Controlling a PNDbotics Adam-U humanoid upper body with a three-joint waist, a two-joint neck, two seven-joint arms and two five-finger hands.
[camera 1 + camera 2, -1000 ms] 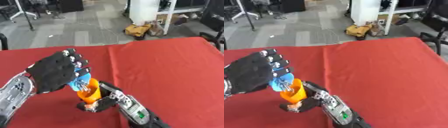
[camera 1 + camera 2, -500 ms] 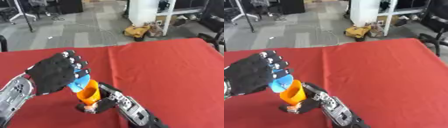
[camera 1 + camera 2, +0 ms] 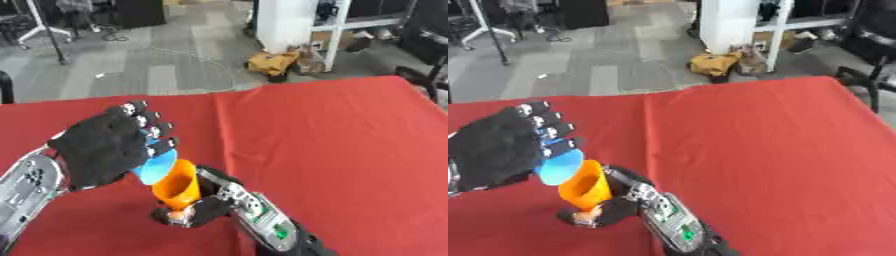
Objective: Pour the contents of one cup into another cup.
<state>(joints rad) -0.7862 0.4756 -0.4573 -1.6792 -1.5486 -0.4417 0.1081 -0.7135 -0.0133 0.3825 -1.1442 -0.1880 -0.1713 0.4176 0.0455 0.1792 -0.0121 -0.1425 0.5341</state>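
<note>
Left hand (image 3: pixel 105 150) curled round small light-blue plastic cup (image 3: pixel 157 166), tipped, mouth at rim of orange plastic cup (image 3: pixel 177 185). Right hand (image 3: pixel 214 205) clasps the orange cup's base above red tablecloth (image 3: pixel 332 140). Risk: cup mouths misaligned, contents spilling onto the cloth

We see a surface (image 3: pixel 350 140) covered in red cloth. Our right hand (image 3: pixel 206 212) is held above it near the front edge, holding an orange cup (image 3: pixel 177 186).

Red tablecloth (image 3: pixel 332 135); yellow-brown bag (image 3: pixel 269 63) beyond.
</note>
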